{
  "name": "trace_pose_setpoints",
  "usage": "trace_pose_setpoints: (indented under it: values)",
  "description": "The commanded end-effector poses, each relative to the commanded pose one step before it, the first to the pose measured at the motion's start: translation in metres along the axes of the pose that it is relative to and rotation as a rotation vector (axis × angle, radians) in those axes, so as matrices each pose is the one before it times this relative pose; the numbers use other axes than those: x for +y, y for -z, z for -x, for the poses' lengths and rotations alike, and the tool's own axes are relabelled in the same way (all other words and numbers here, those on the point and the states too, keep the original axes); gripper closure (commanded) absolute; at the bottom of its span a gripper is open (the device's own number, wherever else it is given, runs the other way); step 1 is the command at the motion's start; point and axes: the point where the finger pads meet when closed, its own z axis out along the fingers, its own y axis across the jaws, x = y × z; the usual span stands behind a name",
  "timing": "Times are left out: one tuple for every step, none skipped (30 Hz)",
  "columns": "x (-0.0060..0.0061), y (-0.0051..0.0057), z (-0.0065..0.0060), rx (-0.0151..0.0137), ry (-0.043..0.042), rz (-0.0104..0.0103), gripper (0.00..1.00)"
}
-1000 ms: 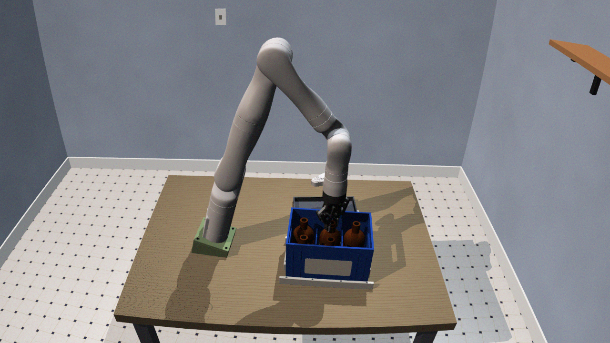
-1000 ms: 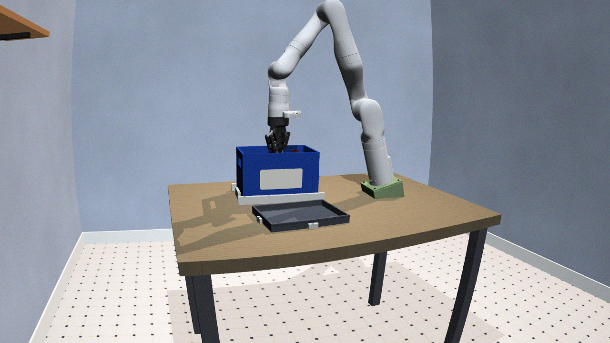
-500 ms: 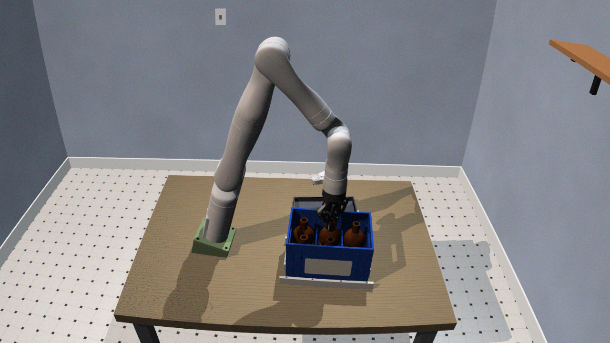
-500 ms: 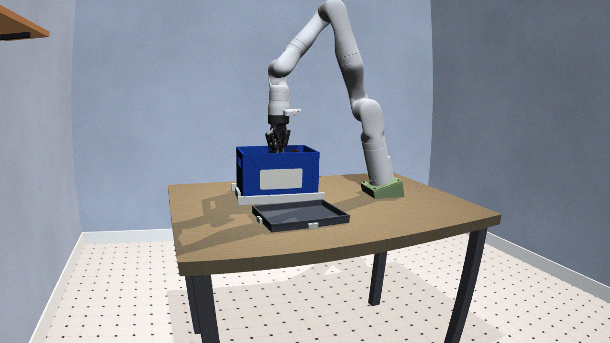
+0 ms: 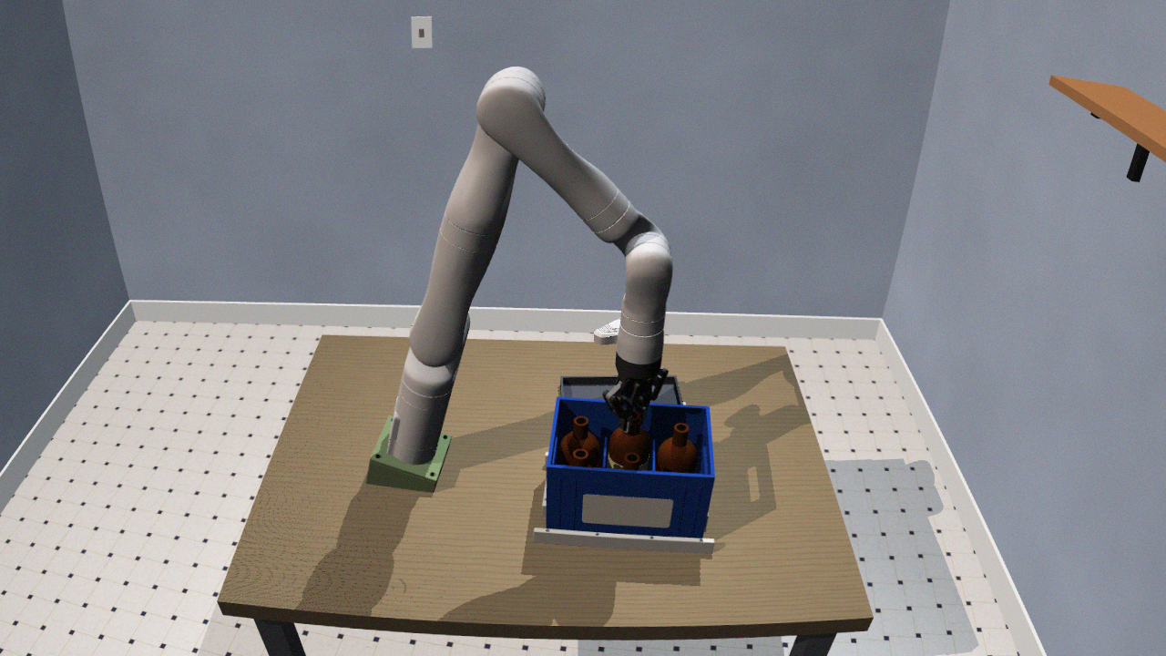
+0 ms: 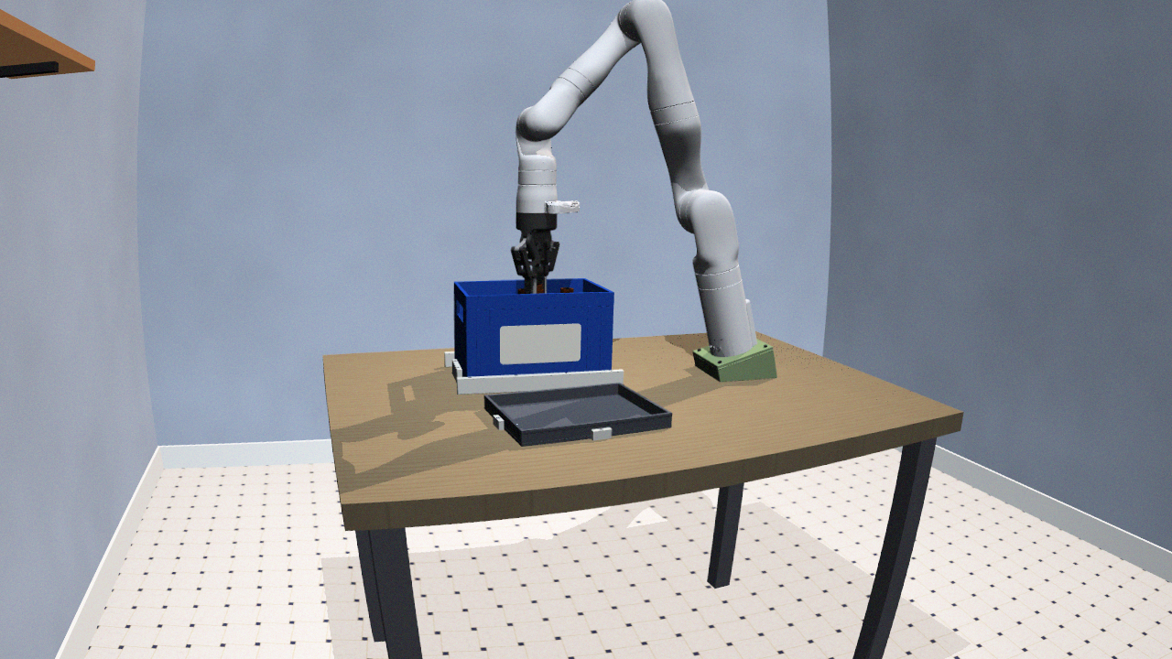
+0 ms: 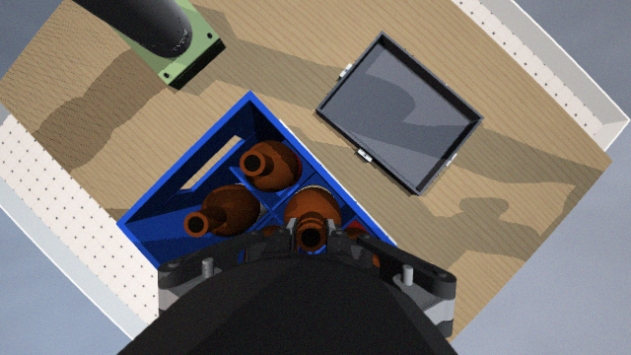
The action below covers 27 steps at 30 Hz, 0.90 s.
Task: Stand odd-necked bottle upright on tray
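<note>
A blue crate (image 5: 629, 473) stands on the table and holds brown bottles in its compartments. My gripper (image 7: 312, 228) is shut on the neck of the bottle (image 5: 629, 440) in the middle compartment of the row nearest the tray, lifted a little higher than its neighbours, body still inside the crate. In the exterior view the gripper (image 6: 534, 275) reaches into the crate's top. Other bottles stand at the left (image 5: 579, 445) and right (image 5: 677, 450); two show in the wrist view (image 7: 268, 165) (image 7: 224, 217). The dark grey tray (image 7: 399, 112) lies empty beside the crate.
The arm's green base (image 5: 409, 465) is bolted to the table left of the crate. A white rail (image 5: 623, 540) lies along the crate's labelled side. Small white stops (image 6: 601, 433) sit against the tray's rim. An orange shelf (image 5: 1112, 109) hangs on the right wall.
</note>
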Motion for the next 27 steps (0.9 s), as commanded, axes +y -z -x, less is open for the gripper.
trace_pose_setpoints:
  values:
    - [0.00139, 0.00322, 0.00121, -0.00591, 0.00019, 0.00600, 1.00]
    - [-0.00001, 0.00116, -0.00013, 0.00000, 0.00000, 0.00000, 1.00]
    - [0.00000, 0.00113, -0.00012, 0.00000, 0.00000, 0.00000, 1.00]
    - [0.00000, 0.00110, -0.00012, 0.00000, 0.00000, 0.00000, 1.00]
    - [0.00000, 0.00106, -0.00012, 0.00000, 0.00000, 0.00000, 1.00]
    - [-0.00001, 0.00102, -0.00011, 0.00000, 0.00000, 0.00000, 1.00]
    - [0.00000, 0.00098, -0.00010, 0.00000, 0.00000, 0.00000, 1.00]
    - [0.00000, 0.00093, -0.00010, 0.00000, 0.00000, 0.00000, 1.00]
    - [0.00000, 0.00088, -0.00010, 0.00000, 0.00000, 0.00000, 1.00]
    - [0.00000, 0.00082, -0.00009, 0.00000, 0.00000, 0.00000, 1.00]
    - [0.00000, 0.00077, -0.00009, 0.00000, 0.00000, 0.00000, 1.00]
    - [0.00000, 0.00070, -0.00008, 0.00000, 0.00000, 0.00000, 1.00]
    - [0.00000, 0.00064, -0.00007, 0.00000, 0.00000, 0.00000, 1.00]
    - [0.00000, 0.00058, -0.00006, 0.00000, 0.00000, 0.00000, 1.00]
    - [0.00000, 0.00052, -0.00006, 0.00000, 0.00000, 0.00000, 1.00]
    - [0.00000, 0.00046, -0.00005, 0.00000, 0.00000, 0.00000, 1.00]
    - [0.00000, 0.00000, 0.00000, 0.00000, 0.00000, 0.00000, 1.00]
    - [0.00000, 0.00000, 0.00000, 0.00000, 0.00000, 0.00000, 1.00]
    - [0.00000, 0.00040, -0.00004, 0.00000, 0.00000, 0.00000, 1.00]
    - [0.00000, 0.00034, -0.00004, 0.00000, 0.00000, 0.00000, 1.00]
    - [0.00000, 0.00028, -0.00003, 0.00000, 0.00000, 0.00000, 1.00]
    - [0.00000, 0.00023, -0.00003, 0.00000, 0.00000, 0.00000, 1.00]
    - [0.00000, 0.00018, -0.00002, 0.00000, 0.00000, 0.00000, 1.00]
    - [0.00000, 0.00013, -0.00001, 0.00000, 0.00000, 0.00000, 1.00]
    - [0.00000, 0.00009, -0.00001, 0.00000, 0.00000, 0.00000, 1.00]
    - [0.00000, 0.00006, -0.00001, 0.00000, 0.00000, 0.00000, 1.00]
    - [0.00000, 0.00003, 0.00000, 0.00000, 0.00000, 0.00000, 1.00]
